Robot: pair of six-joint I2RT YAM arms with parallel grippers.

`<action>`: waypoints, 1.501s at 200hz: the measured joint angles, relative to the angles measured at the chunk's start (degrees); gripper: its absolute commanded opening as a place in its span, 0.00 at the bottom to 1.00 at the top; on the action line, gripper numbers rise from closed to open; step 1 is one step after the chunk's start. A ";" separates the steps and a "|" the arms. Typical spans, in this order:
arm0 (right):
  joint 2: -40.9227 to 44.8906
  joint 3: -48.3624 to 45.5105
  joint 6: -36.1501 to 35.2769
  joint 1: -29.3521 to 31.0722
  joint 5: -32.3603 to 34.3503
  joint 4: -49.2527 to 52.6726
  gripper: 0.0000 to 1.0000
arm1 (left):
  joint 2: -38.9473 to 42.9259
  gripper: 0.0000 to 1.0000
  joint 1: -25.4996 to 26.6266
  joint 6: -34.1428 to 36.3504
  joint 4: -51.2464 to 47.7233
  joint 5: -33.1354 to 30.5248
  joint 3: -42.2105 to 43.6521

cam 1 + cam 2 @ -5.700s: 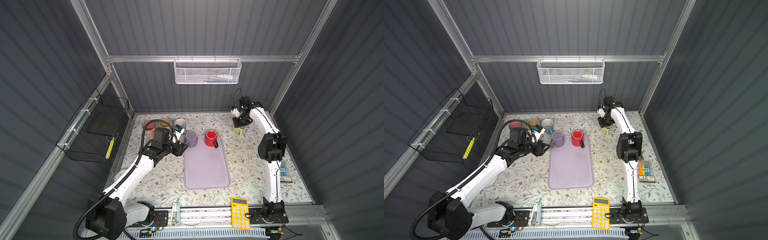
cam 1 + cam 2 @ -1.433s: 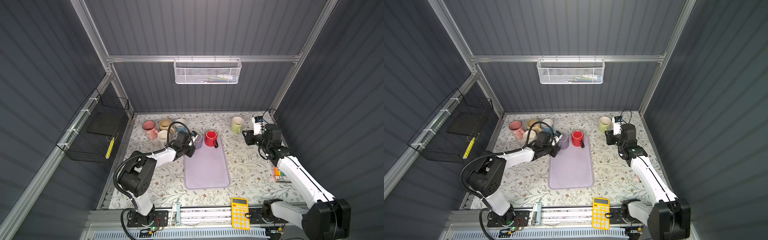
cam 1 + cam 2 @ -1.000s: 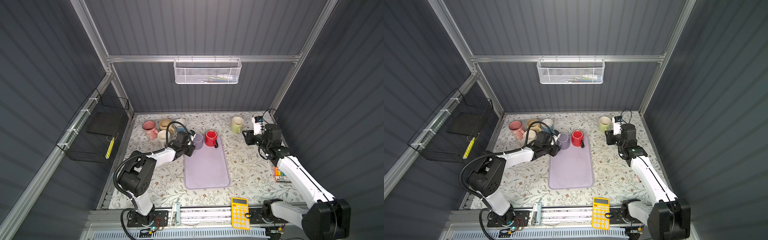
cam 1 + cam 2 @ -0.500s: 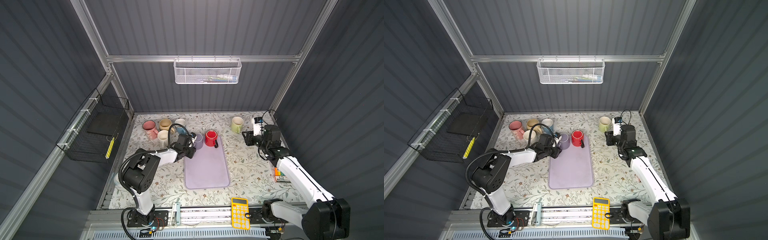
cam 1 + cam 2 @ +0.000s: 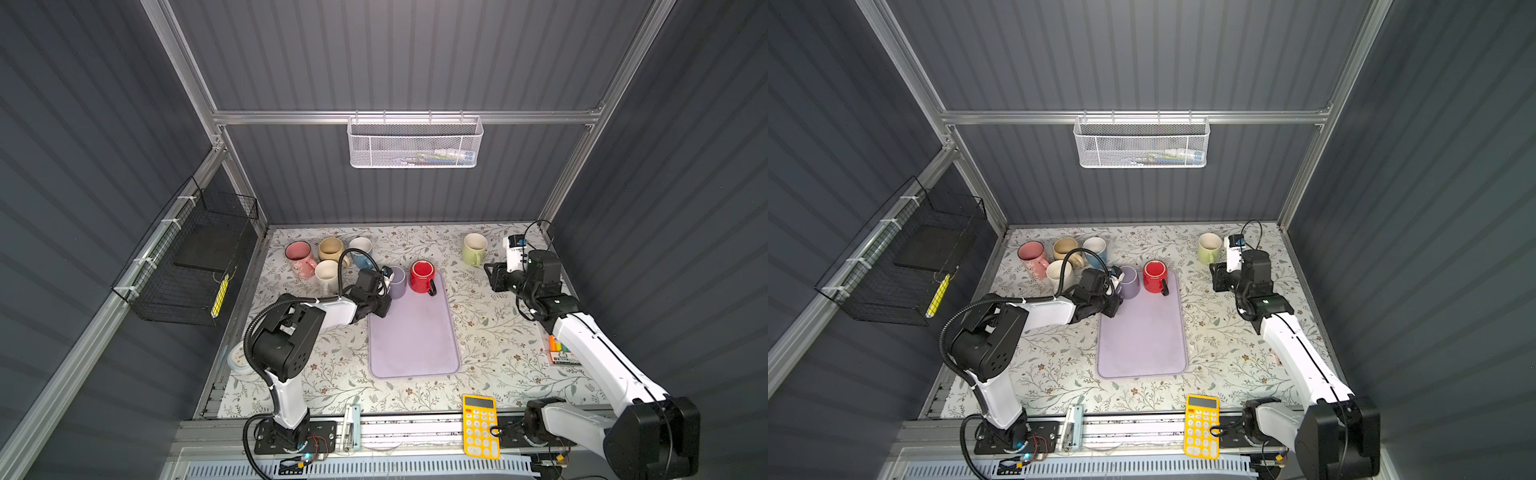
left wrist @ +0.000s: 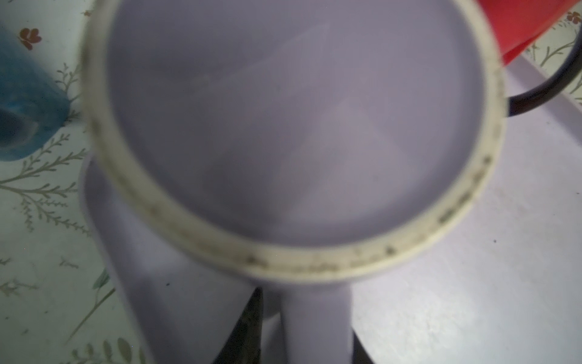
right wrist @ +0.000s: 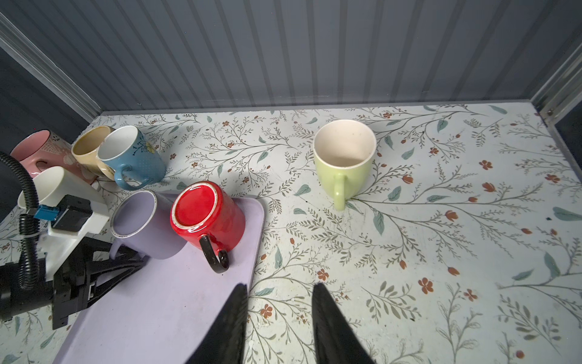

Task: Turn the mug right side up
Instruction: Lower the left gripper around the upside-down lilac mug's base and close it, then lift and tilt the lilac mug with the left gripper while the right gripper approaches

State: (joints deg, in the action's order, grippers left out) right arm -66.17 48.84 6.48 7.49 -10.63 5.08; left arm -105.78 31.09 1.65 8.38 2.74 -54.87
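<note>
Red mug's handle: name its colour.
The red mug's handle is black; the right wrist view shows it best.

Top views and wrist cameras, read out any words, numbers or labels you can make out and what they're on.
No text is legible anywhere.
Keys of the calculator: markings too small to read.
Label on the marker pack: print too small.
The yellow tag on the wire basket: blurred, unreadable.
</note>
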 measured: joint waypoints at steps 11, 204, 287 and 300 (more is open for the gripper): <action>0.00 -0.07 0.00 0.00 0.02 -0.11 0.36 | -0.02 0.27 0.02 0.02 0.13 0.00 -0.04; 0.04 -0.55 2.51 0.00 -1.16 -0.90 0.37 | 1.40 0.13 0.02 0.00 -0.79 -1.33 0.24; 1.31 -0.59 5.53 0.00 -3.54 -1.16 0.37 | 8.98 0.12 0.02 0.02 -5.40 -1.75 0.31; 2.29 -0.74 5.68 0.00 -3.61 -1.25 0.37 | 10.27 0.12 0.02 0.00 -6.10 -1.75 0.31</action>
State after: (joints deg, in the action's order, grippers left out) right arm -63.88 48.10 12.16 7.49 -14.24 3.84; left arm -95.50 31.11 1.65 2.28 0.99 -54.57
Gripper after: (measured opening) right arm 0.368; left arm 0.177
